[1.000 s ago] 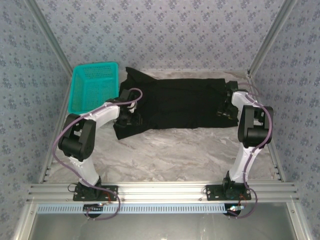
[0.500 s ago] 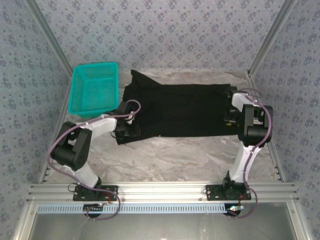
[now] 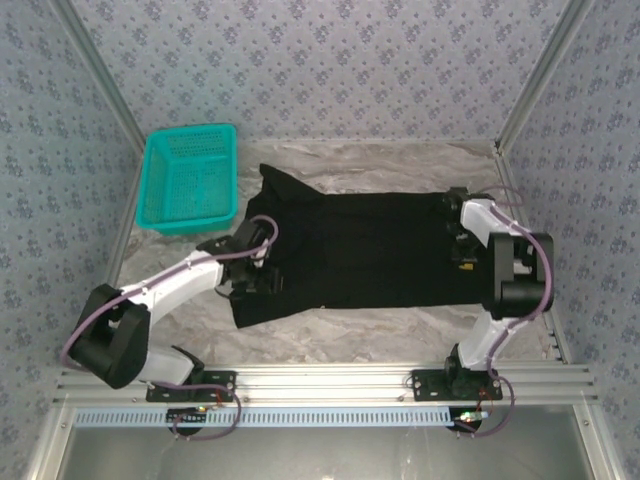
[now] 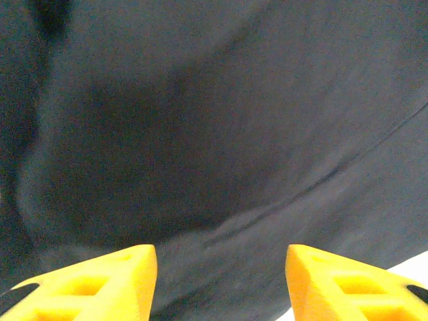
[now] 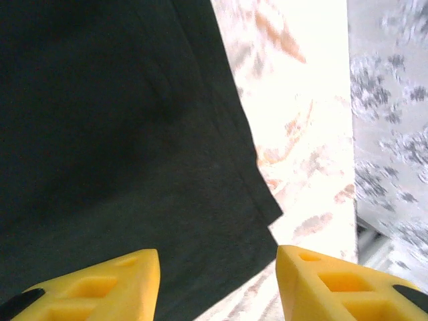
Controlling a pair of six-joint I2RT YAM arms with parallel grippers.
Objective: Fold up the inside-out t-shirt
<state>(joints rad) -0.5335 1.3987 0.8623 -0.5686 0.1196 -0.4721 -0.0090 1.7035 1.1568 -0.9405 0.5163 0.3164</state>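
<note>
Left tool: released. Jaws stand apart with nothing between them, and it hovers low over the left end of the t-shirt.
Left wrist view: the fingers frame flat black cloth with no fold pinched. A seam runs diagonally ahead and to the right, and a sliver of pale desk shows past the right finger.
Right tool: also released, jaws apart and empty, sitting over the opposite end of the t-shirt.
Right wrist view: the hem corner lies just ahead of the tool's right finger. Cloth is ahead and to the left, bare desk to the right.
T-shirt layout: a long black band on the desk, spanning from one tool to the other. Plain side is up with no print visible. Can't tell how many layers.
Why this pose: one tool at each end reads as setup for a paired pinch. Lifting both ends together would keep the fold line straight instead of dragging the cloth skewed.
Basket: teal, beyond and left of the left tool, near the sleeve tip but not touching. Not part of the job.
Progress: early, my read. No finished fold is evident.
Next move needs: each tool has to catch an actual edge. The right tool has the corner close, but the left tool has only mid-panel cloth below, so there's a risk of bunching rather than a clean grab.
</note>
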